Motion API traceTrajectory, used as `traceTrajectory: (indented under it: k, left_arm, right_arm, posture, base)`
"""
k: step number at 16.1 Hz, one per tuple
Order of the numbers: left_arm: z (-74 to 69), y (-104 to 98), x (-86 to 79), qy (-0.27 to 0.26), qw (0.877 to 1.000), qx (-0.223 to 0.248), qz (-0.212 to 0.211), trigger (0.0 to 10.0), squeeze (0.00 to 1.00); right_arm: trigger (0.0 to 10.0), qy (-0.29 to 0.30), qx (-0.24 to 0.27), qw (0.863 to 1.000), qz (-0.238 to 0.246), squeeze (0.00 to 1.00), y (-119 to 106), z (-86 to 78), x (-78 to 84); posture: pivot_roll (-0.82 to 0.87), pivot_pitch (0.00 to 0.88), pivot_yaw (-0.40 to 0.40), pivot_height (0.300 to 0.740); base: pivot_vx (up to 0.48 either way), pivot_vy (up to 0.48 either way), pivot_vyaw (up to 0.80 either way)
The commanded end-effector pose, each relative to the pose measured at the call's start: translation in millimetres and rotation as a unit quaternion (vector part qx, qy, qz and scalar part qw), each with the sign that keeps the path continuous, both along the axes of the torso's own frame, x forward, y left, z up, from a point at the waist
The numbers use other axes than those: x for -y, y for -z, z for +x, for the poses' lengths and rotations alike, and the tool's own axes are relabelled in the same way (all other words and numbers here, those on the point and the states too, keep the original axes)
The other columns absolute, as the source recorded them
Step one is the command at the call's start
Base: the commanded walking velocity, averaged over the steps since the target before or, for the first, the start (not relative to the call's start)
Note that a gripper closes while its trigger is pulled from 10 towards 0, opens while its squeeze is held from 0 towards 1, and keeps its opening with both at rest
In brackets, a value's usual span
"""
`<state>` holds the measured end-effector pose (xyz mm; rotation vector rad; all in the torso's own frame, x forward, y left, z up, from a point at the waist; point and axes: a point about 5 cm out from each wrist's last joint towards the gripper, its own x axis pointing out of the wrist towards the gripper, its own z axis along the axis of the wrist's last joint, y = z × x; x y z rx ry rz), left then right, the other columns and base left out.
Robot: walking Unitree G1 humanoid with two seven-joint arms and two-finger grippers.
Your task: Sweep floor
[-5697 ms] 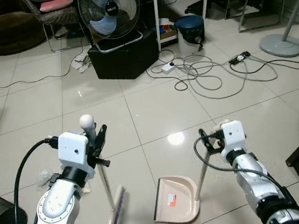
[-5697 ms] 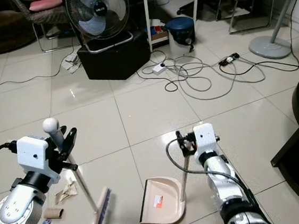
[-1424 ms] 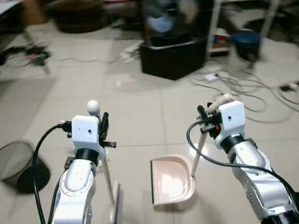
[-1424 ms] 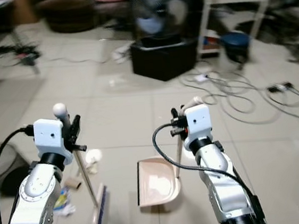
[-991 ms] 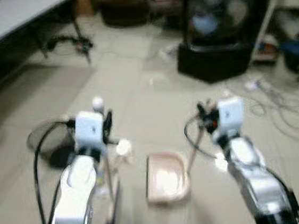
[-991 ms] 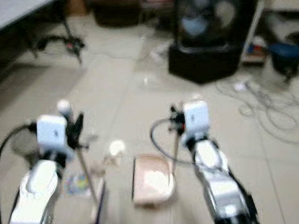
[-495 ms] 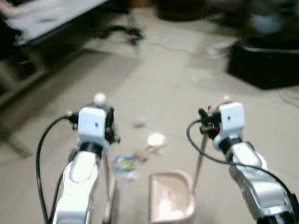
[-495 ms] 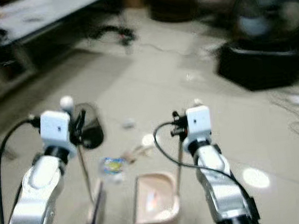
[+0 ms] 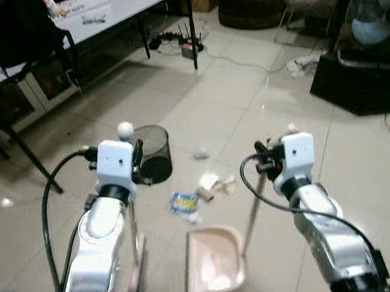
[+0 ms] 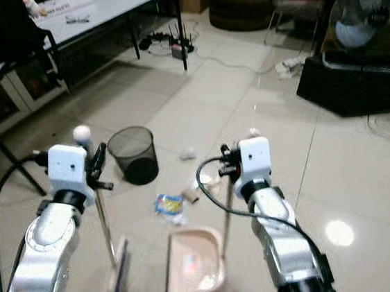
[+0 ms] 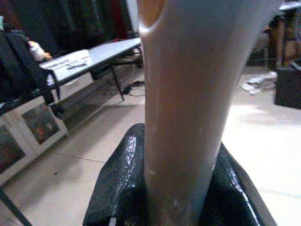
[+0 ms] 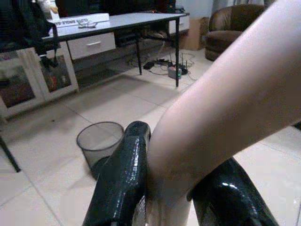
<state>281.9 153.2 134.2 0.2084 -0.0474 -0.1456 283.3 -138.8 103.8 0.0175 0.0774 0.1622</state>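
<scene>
My left gripper [image 9: 136,167] is shut on the pale broom handle [image 11: 188,94], near its white knob. The broom's blue-bristled head [image 9: 136,281] rests on the tiles by my left side. Over on the right, my right gripper [image 9: 263,167] is shut on the slanted handle [image 12: 221,103] of the pink dustpan [image 9: 213,269], which is held just above the floor between my arms. Just beyond the pan lie a blue and yellow wrapper [image 9: 183,202], crumpled paper [image 9: 214,184] and a small white wad [image 9: 201,153].
A black mesh bin [image 9: 153,163] stands ahead on the left, close to the litter. A grey table [image 9: 30,38] with dark legs runs along the far left. A black box with a fan [image 9: 362,76] and a cable sit at the right.
The camera has swung left: the fan and cables slid off to the right, and the table, bin and litter came into view. Both grippers keep their hold.
</scene>
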Motion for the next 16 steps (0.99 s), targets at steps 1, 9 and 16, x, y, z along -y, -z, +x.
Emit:
traceTrajectory:
  k: [1, 9, 16]
  left_arm:
    - [1.8, -11.3, -2.1, -0.005, 1.0, 0.027, 0.002, 10.0, 0.0]
    - [0.7, -11.8, -3.3, -0.009, 0.999, 0.031, 0.02, 10.0, 0.0]
    - [1.1, -12.1, 1.0, -0.005, 1.0, 0.028, 0.003, 10.0, 0.0]
  right_arm:
    - [10.0, -0.006, 0.027, 1.0, 0.003, 0.0, -12.2, 5.2, -2.9]
    - [10.0, -0.005, 0.026, 1.0, 0.003, 0.0, -11.7, 6.8, -3.5]
    - [10.0, 0.002, 0.026, 1.0, 0.005, 0.0, -10.4, 6.2, -1.4]
  posture:
    - [-0.06, 0.0, 0.013, 0.74]
    - [-0.06, 0.0, 0.012, 0.74]
    - [-0.06, 0.0, 0.018, 0.74]
  base:
    - [0.0, 0.465, 0.0]
    - [0.0, 0.348, 0.0]
    - [0.0, -0.343, 0.0]
